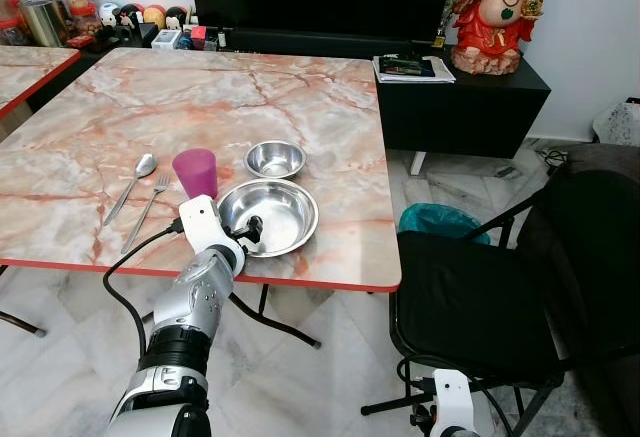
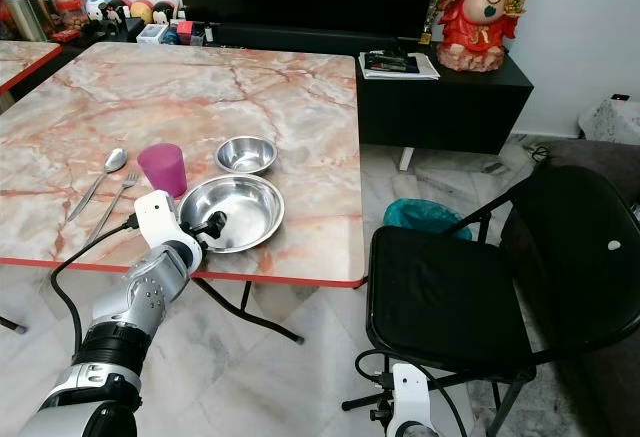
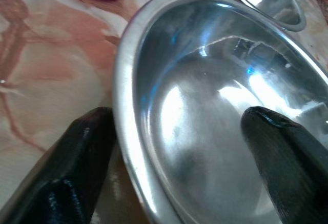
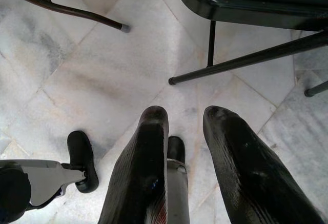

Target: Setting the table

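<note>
About to grip the big steel bowl at the table's near edge

Straddling the rim of the large steel bowl, the left gripper has one black finger outside the wall and the other inside, not yet clamped on it. That bowl sits by the near edge of the marble table, towards its right corner. A small steel bowl lies just behind it, a purple cup beside it, then a fork and spoon. The right gripper hangs over the floor near the black chair, fingers slightly parted.
</note>
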Robot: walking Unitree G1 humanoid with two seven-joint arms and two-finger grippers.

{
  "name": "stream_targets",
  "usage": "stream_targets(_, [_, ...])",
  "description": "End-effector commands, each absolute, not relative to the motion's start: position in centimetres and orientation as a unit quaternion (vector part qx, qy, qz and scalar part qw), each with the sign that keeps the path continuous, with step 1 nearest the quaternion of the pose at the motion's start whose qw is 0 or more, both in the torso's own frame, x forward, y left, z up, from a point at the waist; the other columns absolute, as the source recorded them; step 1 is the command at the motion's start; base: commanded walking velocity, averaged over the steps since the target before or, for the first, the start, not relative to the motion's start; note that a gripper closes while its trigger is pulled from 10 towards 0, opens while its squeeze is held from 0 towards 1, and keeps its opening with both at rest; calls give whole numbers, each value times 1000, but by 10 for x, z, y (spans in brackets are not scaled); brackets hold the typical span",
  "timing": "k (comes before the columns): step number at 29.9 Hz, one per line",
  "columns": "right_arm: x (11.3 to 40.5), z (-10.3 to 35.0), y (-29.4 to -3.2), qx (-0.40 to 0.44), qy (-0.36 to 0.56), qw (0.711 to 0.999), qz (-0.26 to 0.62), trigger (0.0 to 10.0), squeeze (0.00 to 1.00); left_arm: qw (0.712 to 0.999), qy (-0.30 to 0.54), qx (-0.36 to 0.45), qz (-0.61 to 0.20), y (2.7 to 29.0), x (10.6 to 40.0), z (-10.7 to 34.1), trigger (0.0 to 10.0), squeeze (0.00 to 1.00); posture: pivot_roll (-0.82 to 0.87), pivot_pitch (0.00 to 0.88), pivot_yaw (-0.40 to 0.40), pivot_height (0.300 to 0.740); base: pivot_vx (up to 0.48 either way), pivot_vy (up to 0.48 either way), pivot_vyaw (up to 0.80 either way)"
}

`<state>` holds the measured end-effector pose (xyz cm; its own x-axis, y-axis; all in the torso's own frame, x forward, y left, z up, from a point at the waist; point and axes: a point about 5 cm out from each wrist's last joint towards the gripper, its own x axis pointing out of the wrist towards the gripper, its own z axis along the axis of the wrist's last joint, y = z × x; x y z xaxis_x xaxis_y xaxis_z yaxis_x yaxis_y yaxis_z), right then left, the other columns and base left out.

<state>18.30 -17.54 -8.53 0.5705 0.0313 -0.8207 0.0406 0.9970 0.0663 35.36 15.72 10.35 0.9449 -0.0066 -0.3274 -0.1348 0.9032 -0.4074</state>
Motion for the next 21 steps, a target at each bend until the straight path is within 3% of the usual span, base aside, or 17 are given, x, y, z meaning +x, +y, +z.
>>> stream_targets(1, [182,-86,-176,37,464,885,-5,10000,0,963,159,-213,40,160,356,108,0,0,-94,0,-22,740,0,0,0])
stream_targets(21, [182,-86,-177,42,464,885,-12,10000,0,958,152,-239,44,163,356,112,0,0,-87,0,-27,740,0,0,0])
